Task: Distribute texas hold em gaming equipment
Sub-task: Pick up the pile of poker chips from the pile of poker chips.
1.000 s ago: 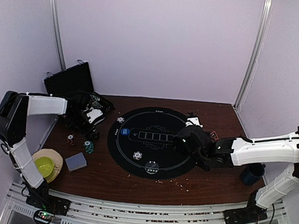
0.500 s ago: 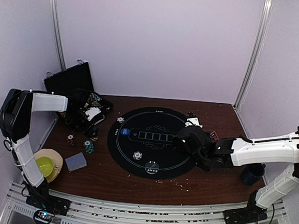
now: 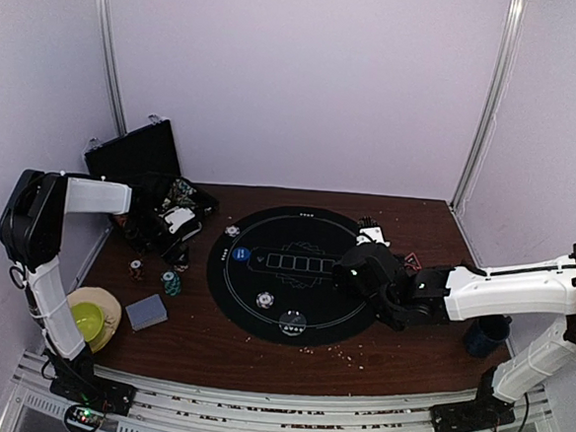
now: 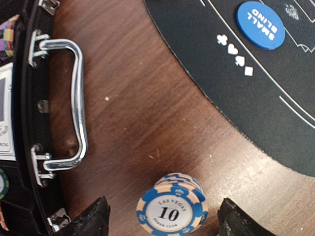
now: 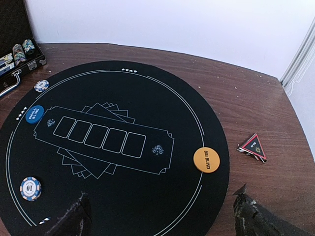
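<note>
A short stack of blue-and-cream chips (image 4: 171,211), the top one marked 10, stands on bare wood just off the rim of the black mat (image 4: 266,103). The left gripper (image 4: 165,221) straddles it with one fingertip on each side. Table shows between each fingertip and the stack, so the jaws are partly apart and grip nothing. On the stack's other side lies the chrome handle (image 4: 76,98) of the case (image 5: 12,24), which has more chips standing in it.

On the mat, the blue disc (image 4: 260,25) reading SMALL BLIND sits near the rim by the printed suit marks. The orange disc (image 5: 206,160) reading BIG BLIND lies at the opposite rim. A single 10 chip (image 5: 30,189) and another chip (image 5: 42,86) rest just inside the mat's edge. A red-and-black triangle (image 5: 253,146) lies on the wood near the orange disc.

The right gripper (image 5: 165,223) hovers over the mat, jaws wide with nothing between them.

From above, a greenish stack (image 3: 171,282) and a reddish chip (image 3: 136,268) sit on the wood left of the mat. The grey-blue deck (image 3: 146,312) lies nearer the arms, beside a yellow-green bowl (image 3: 86,318). The mug (image 3: 485,336) stands by the right arm.
</note>
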Robot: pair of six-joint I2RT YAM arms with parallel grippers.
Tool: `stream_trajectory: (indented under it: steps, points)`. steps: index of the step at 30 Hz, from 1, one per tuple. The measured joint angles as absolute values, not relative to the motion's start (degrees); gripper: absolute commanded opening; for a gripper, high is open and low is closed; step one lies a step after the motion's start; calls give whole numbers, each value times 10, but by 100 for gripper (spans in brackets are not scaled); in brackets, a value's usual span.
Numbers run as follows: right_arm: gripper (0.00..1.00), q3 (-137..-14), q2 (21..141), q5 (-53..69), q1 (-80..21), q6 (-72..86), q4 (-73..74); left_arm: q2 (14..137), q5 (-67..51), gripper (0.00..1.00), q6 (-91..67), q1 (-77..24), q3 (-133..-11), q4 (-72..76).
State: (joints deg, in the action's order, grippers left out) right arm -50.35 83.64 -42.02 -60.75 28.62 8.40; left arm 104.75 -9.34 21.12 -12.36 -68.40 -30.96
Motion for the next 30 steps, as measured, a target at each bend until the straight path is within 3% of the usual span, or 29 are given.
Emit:
stream_trajectory:
  steps: [16, 30]
  points:
    - [100, -503, 836, -420, -608, 286, 84, 1066, -103, 64, 215, -124, -684, -314]
    - [100, -503, 836, -420, -609, 286, 84, 1066, -103, 61, 215, -124, -684, -313]
